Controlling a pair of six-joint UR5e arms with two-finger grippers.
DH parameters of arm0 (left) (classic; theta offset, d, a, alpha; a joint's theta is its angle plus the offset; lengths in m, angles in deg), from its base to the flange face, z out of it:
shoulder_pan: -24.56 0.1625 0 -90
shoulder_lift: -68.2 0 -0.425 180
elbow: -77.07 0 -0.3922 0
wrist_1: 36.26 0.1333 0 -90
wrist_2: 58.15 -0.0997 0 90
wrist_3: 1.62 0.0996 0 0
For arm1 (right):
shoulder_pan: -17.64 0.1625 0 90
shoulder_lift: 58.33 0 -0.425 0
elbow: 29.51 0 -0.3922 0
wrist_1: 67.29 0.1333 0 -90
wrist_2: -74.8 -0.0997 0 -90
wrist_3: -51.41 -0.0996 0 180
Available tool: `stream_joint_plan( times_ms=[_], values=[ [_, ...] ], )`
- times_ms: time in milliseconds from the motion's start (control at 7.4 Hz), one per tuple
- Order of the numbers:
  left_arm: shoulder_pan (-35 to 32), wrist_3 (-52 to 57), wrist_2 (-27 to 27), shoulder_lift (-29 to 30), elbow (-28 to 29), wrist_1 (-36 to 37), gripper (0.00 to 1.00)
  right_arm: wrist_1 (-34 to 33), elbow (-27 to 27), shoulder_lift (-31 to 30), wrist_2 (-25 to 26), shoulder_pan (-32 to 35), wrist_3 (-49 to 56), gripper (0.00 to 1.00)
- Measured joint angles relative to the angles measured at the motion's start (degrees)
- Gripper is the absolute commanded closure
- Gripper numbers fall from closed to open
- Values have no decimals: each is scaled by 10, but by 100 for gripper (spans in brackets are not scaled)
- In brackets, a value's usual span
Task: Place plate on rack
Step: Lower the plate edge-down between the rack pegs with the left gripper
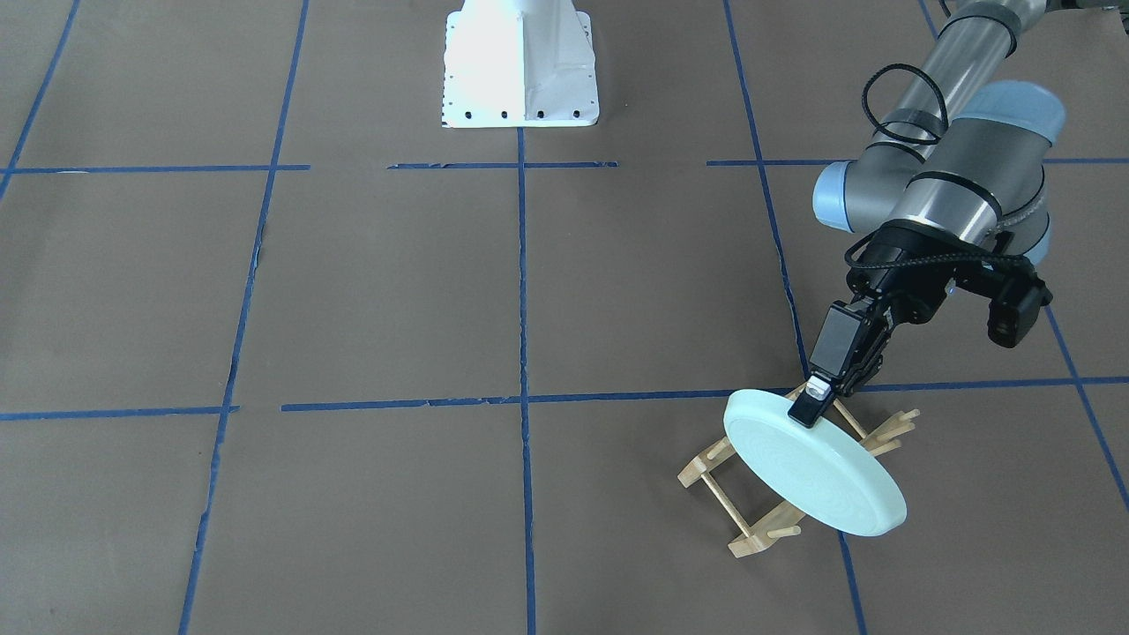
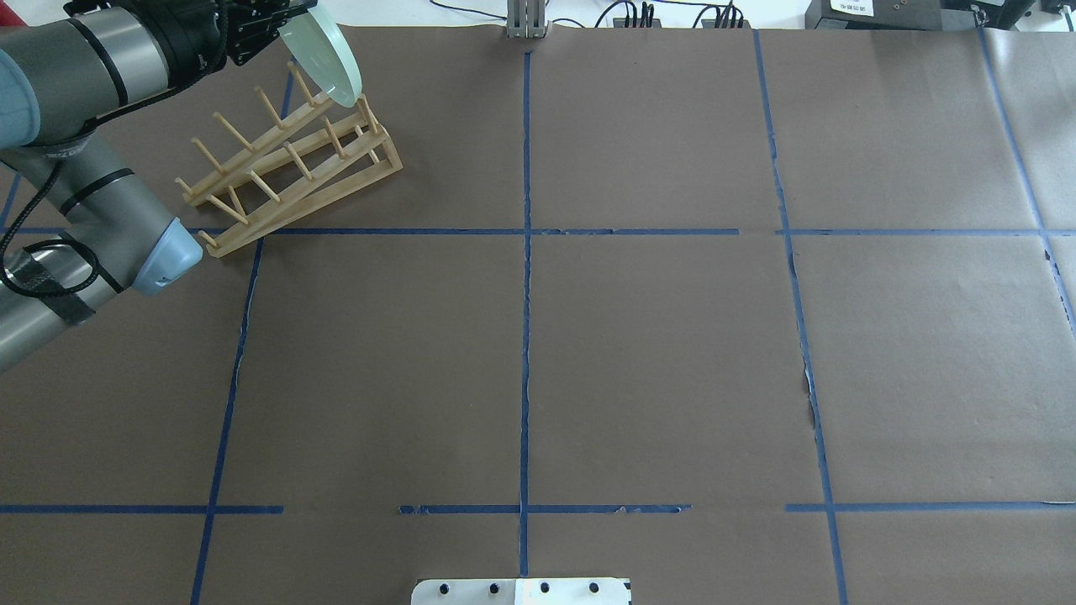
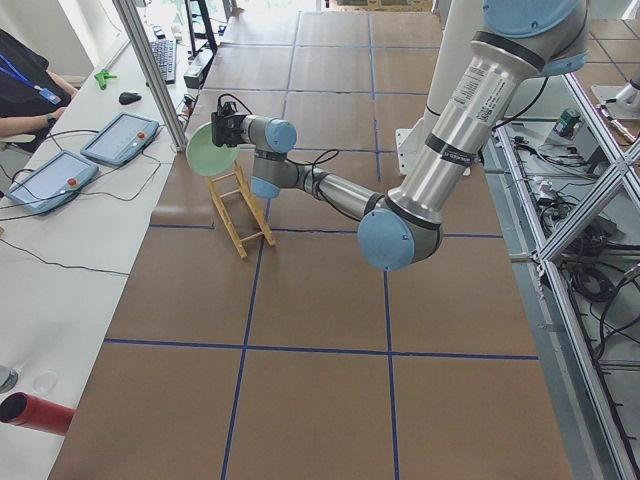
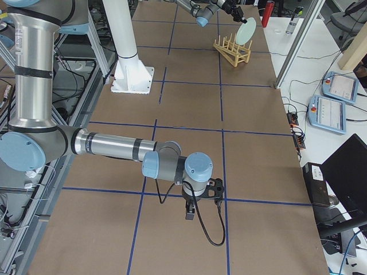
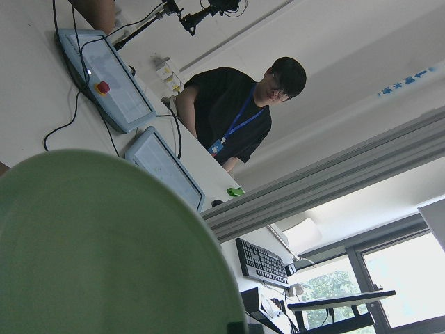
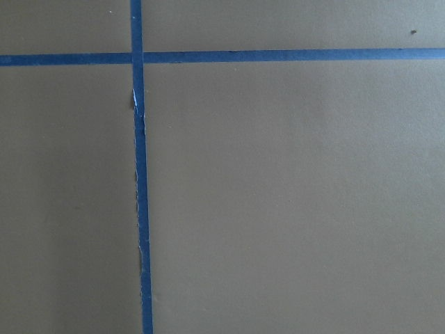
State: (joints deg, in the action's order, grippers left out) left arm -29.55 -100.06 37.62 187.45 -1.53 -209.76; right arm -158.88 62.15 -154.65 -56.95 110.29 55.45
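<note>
My left gripper (image 1: pixel 816 401) is shut on the upper rim of the pale mint-green plate (image 1: pixel 816 472). It holds the plate tilted on edge over the light-wood rack (image 1: pixel 750 529). In the overhead view the plate (image 2: pixel 324 55) hangs at the far end of the rack (image 2: pixel 286 168), its lower edge by the last pegs; I cannot tell whether it touches them. The plate fills the lower left of the left wrist view (image 5: pixel 104 243). My right gripper (image 4: pixel 190 213) hovers low over bare brown paper far from the rack, and I cannot tell whether it is open or shut.
The white robot base (image 1: pixel 520 70) stands at the table's middle edge. Blue tape lines (image 2: pixel 525 252) cross the brown paper. Past the rack lie an aluminium post (image 3: pixel 150 70), the operators' table with tablets (image 3: pixel 120 135) and a seated person (image 5: pixel 236 104).
</note>
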Motion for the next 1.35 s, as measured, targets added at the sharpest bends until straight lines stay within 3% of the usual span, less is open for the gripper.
stream_joint_plan(
  times_ms=[811, 946, 1081, 1216, 1351],
  values=[
    [8, 6, 3, -1, 14, 0, 100, 0, 0, 0, 0, 1, 0, 0],
    [11, 7, 4, -1, 15, 0, 73, 0, 0, 0, 0, 0, 0, 0],
    [13, 8, 4, 0, 15, 0, 21, 0, 0, 0, 0, 0, 0, 0],
    [14, 11, 5, -1, 15, 0, 0, 0, 0, 0, 0, 0, 0, 0],
    [14, 13, 5, -2, 15, 1, 0, 0, 0, 0, 0, 0, 0, 0]
  ],
)
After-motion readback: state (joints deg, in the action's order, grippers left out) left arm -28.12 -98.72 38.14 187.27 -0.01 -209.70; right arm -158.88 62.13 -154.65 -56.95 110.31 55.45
